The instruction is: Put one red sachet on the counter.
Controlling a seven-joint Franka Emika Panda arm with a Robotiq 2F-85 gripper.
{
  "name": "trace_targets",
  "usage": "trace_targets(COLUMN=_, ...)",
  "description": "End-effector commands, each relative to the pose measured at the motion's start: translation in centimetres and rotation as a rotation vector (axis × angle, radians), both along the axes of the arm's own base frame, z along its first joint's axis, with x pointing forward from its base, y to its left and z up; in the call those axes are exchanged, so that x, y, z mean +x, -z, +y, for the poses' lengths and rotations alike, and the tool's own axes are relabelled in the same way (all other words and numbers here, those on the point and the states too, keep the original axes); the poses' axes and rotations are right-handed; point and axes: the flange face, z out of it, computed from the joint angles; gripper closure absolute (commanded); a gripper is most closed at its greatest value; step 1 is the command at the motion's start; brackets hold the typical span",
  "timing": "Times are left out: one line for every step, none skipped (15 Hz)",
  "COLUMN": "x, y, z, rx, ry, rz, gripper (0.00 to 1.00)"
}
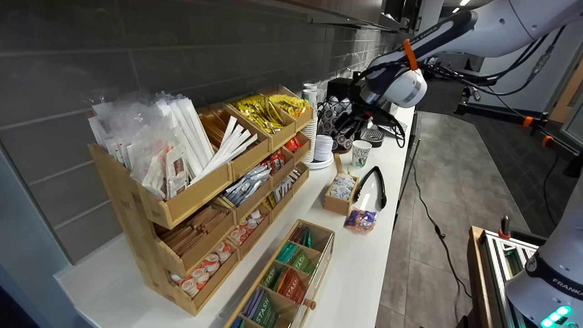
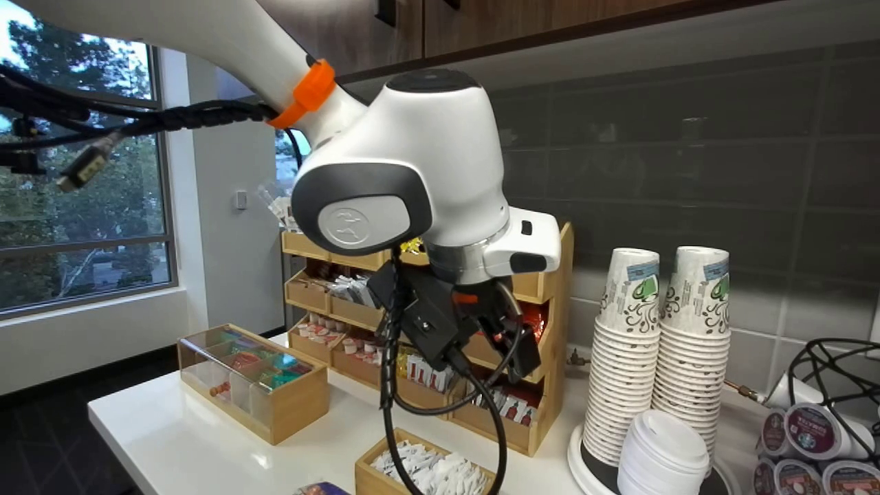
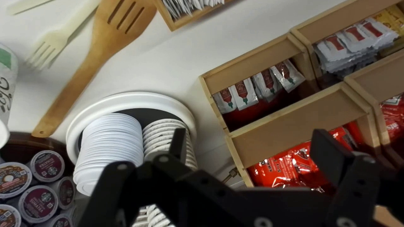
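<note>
In the wrist view the claw (image 3: 254, 147) partly hides red sachets (image 3: 277, 171) in the rack (image 3: 290, 138), and a cup (image 3: 7, 83) well left of the rack is cut off.

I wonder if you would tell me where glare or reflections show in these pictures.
In the wrist view, white glints on the red sachets; in an exterior view, a bright glare spot on the counter and faint reflections in the tiled wall.

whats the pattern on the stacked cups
The paper cups are white with dark swirls, green motifs and blue patches, clearest in an exterior view.
</note>
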Motion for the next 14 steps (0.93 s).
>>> trace_targets(x=2.6, y=1.6, z=-0.2, rx=0.027, ry=0.035, rz=-0.020, gripper=0.00)
trace_targets(x=3.3, y=2.0, z=-0.1, rx=0.034, ry=0.042, rz=-0.024, gripper=0.00)
trace_targets(x=3.8, y=2.4, z=0.1, rx=0.044, ry=0.049, rz=-0.025, gripper=0.00)
trace_targets(x=4.5, y=2.9, z=0.3, rx=0.049, ry=0.055, rz=-0.028, gripper=0.00)
trace_targets(x=5.0, y=3.3, z=0.5, rx=0.057, ry=0.060, rz=-0.030, gripper=0.00)
trace_targets(x=5.6, y=3.7, z=0.8, rx=0.067, ry=0.064, rz=-0.032, gripper=0.00)
trace_targets(x=6.1, y=4.0, z=1.0, rx=0.075, ry=0.068, rz=-0.038, gripper=0.00)
trace_targets(x=6.6, y=4.3, z=1.3, rx=0.084, ry=0.073, rz=-0.039, gripper=0.00)
trace_targets(x=7.3, y=4.7, z=1.5, rx=0.089, ry=0.077, rz=-0.043, gripper=0.00)
trace_targets(x=7.8, y=4.9, z=1.7, rx=0.094, ry=0.080, rz=-0.047, gripper=0.00)
trace_targets(x=8.5, y=5.2, z=1.9, rx=0.098, ry=0.082, rz=-0.052, gripper=0.00)
trace_targets(x=8.9, y=5.4, z=2.1, rx=0.101, ry=0.084, rz=-0.056, gripper=0.00)
trace_targets(x=9.5, y=5.7, z=2.3, rx=0.107, ry=0.088, rz=-0.058, gripper=0.00)
trace_targets(x=10.0, y=5.8, z=2.4, rx=0.111, ry=0.090, rz=-0.058, gripper=0.00)
